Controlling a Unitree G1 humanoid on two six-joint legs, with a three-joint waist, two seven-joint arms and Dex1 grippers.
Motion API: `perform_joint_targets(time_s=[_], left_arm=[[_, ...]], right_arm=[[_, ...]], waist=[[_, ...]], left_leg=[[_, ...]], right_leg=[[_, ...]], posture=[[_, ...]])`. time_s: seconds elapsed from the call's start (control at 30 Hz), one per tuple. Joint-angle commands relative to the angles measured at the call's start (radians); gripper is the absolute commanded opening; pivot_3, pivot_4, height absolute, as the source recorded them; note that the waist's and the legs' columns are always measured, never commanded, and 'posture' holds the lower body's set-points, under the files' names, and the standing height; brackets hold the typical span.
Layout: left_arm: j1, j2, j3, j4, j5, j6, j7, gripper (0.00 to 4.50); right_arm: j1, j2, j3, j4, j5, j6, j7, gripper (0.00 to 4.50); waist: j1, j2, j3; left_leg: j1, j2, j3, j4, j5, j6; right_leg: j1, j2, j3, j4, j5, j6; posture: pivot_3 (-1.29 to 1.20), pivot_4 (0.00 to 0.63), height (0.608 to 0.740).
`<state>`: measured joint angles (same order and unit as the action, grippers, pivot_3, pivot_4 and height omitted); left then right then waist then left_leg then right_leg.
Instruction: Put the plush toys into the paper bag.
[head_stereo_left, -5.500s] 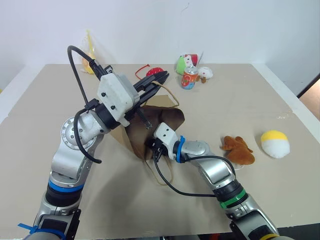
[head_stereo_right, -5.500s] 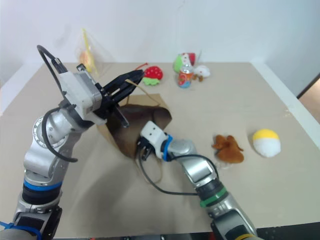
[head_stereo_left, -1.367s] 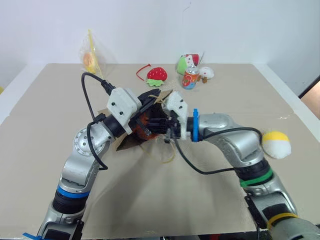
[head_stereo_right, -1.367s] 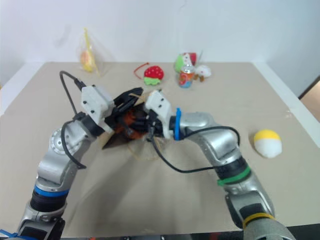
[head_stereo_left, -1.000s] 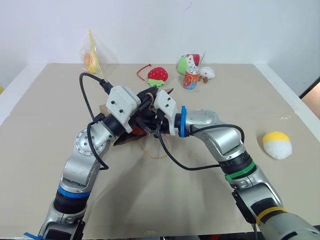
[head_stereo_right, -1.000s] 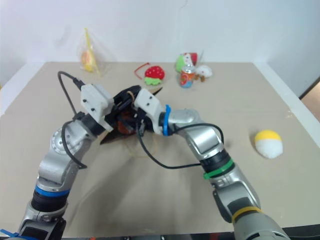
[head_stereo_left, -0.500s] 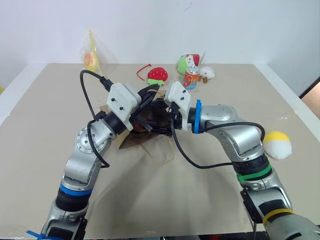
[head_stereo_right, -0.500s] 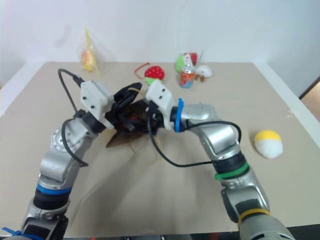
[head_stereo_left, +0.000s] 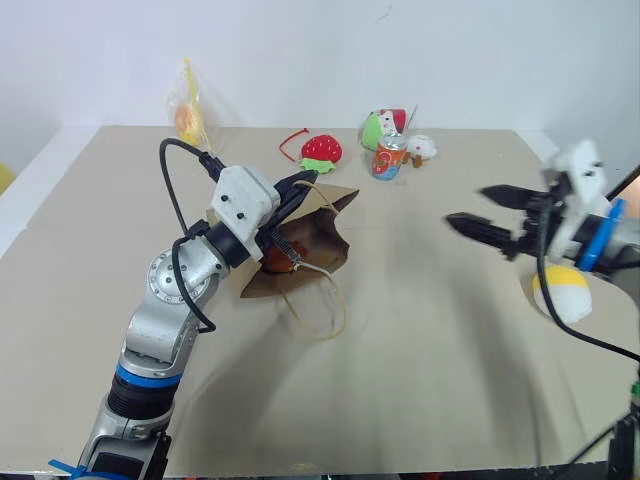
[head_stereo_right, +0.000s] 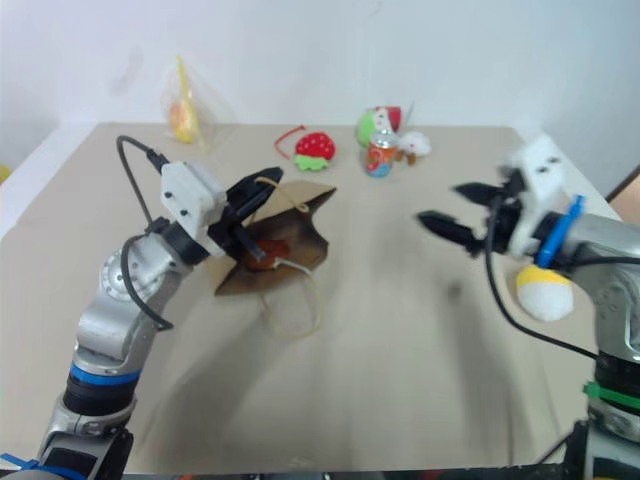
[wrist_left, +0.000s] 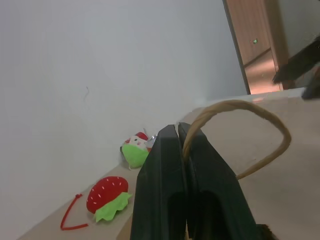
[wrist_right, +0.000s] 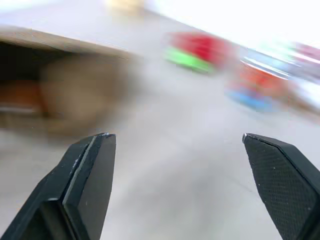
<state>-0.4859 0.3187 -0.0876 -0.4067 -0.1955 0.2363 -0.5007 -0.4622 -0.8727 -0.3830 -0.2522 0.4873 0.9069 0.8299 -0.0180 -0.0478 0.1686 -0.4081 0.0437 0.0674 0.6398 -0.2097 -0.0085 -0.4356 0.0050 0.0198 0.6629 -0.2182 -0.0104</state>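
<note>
Left end effector (head_stereo_left: 300, 183) pinches paper bag (head_stereo_left: 318, 232) handle; orange plush (head_stereo_left: 276, 259) inside.

Brown paper bag (head_stereo_left: 310, 237) lies open holding the orange plush (head_stereo_left: 276, 259); the yellow-topped white plush (head_stereo_left: 566, 296) lies well apart.
</note>
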Motion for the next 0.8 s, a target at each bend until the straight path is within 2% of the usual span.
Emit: perform_joint_targets(time_s=[0.03, 0.23, 0.5, 0.53, 0.63, 0.7, 0.73, 0.77, 0.8], left_arm=[[0.001, -0.015, -0.006, -0.049, -0.006, -0.005, 0.013, 0.0], [0.02, -0.029, -0.013, -0.066, -0.002, 0.007, 0.032, 0.0], [0.016, -0.037, -0.024, -0.069, 0.001, 0.014, 0.042, 0.0], [0.012, -0.036, -0.023, -0.064, 0.002, 0.013, 0.041, 0.0], [0.003, -0.033, -0.021, -0.055, 0.005, 0.008, 0.039, 0.0], [0.0, -0.031, -0.019, -0.051, 0.007, 0.006, 0.038, 0.0], [-0.001, -0.03, -0.018, -0.049, 0.007, 0.005, 0.039, 0.0], [-0.001, -0.029, -0.018, -0.048, 0.008, 0.005, 0.04, 0.0], [-0.001, -0.029, -0.018, -0.048, 0.009, 0.005, 0.04, 0.0]], right_arm=[[0.223, 0.053, -0.132, 0.069, -0.194, -0.193, -0.221, 4.39], [0.312, 0.106, -0.184, 0.203, -0.263, -0.285, -0.36, 4.39], [0.354, 0.137, -0.137, 0.304, -0.238, -0.218, -0.363, 4.39], [0.346, 0.141, -0.128, 0.316, -0.245, -0.224, -0.372, 4.01], [0.32, 0.15, -0.118, 0.343, -0.251, -0.228, -0.393, 3.41], [0.313, 0.153, -0.108, 0.346, -0.243, -0.222, -0.387, 2.34], [0.313, 0.154, -0.103, 0.345, -0.24, -0.218, -0.386, 2.05], [0.315, 0.155, -0.099, 0.342, -0.239, -0.217, -0.386, 1.36], [0.318, 0.155, -0.096, 0.339, -0.24, -0.219, -0.386, 1.09]], waist=[[-0.003, 0.0, 0.0], [-0.009, 0.004, 0.0], [-0.008, 0.005, -0.001], [-0.007, 0.004, -0.001], [-0.005, 0.005, -0.001], [-0.005, 0.005, -0.001], [-0.005, 0.004, -0.001], [-0.005, 0.004, -0.001], [-0.005, 0.004, -0.001]], left_leg=[[0.0, 0.0, -0.001, 0.0, 0.0, 0.0], [0.002, 0.001, 0.001, 0.0, 0.001, 0.0], [0.003, 0.0, 0.002, 0.0, 0.001, 0.0], [0.003, 0.0, 0.001, 0.0, 0.001, 0.0], [0.003, 0.0, 0.0, 0.0, 0.001, 0.0], [0.003, 0.0, -0.001, 0.0, 0.002, 0.0], [0.003, 0.0, -0.001, 0.0, 0.002, 0.0], [0.003, -0.001, -0.001, 0.0, 0.002, 0.0], [0.003, -0.001, 0.0, 0.0, 0.002, 0.0]], right_leg=[[0.0, 0.001, -0.001, 0.0, 0.0, 0.0], [0.0, 0.005, 0.003, 0.001, 0.001, 0.001], [0.0, 0.005, 0.005, 0.001, 0.001, 0.0], [0.001, 0.006, 0.005, 0.001, 0.001, 0.0], [0.002, 0.006, 0.005, 0.001, 0.001, 0.0], [0.003, 0.006, 0.006, 0.001, 0.001, 0.001], [0.003, 0.006, 0.006, 0.001, 0.001, 0.001], [0.003, 0.006, 0.008, 0.001, 0.001, 0.001], [0.003, 0.006, 0.009, 0.001, 0.002, 0.001]], posture=[[0.0, 0.15, 0.74], [0.0, 0.15, 0.74], [0.0, 0.15, 0.74], [0.0, 0.15, 0.74], [0.0, 0.15, 0.74], [0.0, 0.15, 0.74], [0.0, 0.15, 0.74], [0.0, 0.15, 0.74], [0.0, 0.15, 0.74]])
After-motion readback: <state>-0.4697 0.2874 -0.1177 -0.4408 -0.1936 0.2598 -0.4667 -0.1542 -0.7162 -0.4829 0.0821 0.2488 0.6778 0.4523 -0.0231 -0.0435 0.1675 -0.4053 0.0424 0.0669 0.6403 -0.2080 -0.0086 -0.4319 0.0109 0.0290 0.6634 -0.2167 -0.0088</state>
